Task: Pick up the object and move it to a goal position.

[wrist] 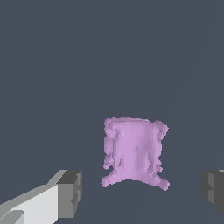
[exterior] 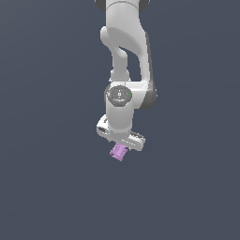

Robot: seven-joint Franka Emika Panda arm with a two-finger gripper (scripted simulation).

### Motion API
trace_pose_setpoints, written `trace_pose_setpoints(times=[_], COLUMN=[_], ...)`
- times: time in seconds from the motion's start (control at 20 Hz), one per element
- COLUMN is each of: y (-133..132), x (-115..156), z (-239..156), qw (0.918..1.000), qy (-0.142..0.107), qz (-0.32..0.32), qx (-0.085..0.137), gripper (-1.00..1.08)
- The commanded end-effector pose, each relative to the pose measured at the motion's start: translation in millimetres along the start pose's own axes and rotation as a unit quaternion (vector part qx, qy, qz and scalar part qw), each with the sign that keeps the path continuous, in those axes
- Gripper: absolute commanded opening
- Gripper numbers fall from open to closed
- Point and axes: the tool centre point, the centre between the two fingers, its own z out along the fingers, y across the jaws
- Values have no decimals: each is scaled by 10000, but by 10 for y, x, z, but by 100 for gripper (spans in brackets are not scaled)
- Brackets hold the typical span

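Observation:
The object [exterior: 118, 152] is a small lilac-purple blocky piece with bumpy edges, showing just under the white hand of the arm in the exterior view. In the wrist view the object [wrist: 134, 151] lies on the dark grey floor between the two fingers and beyond their tips. My gripper [wrist: 142, 192] is open, its grey pads [wrist: 70, 193] standing well apart on either side, neither touching the piece. In the exterior view the fingers are hidden behind the hand [exterior: 121, 136].
A flat, dark grey surface [exterior: 47, 178] surrounds the arm on all sides. No other objects, containers or edges show in either view.

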Motion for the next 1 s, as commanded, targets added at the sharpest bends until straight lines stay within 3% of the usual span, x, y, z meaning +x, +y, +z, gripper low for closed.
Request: trace_pose_setpoints(times=[0.0,0.45,0.95], y=[22,40,48], x=[20,26,16], z=[73,158,603], qw=[9999,9997,9997], qy=[-13,-27,-25], qz=[147,226,248], qx=[-20,-35,-36], gripper=[100,100,100])
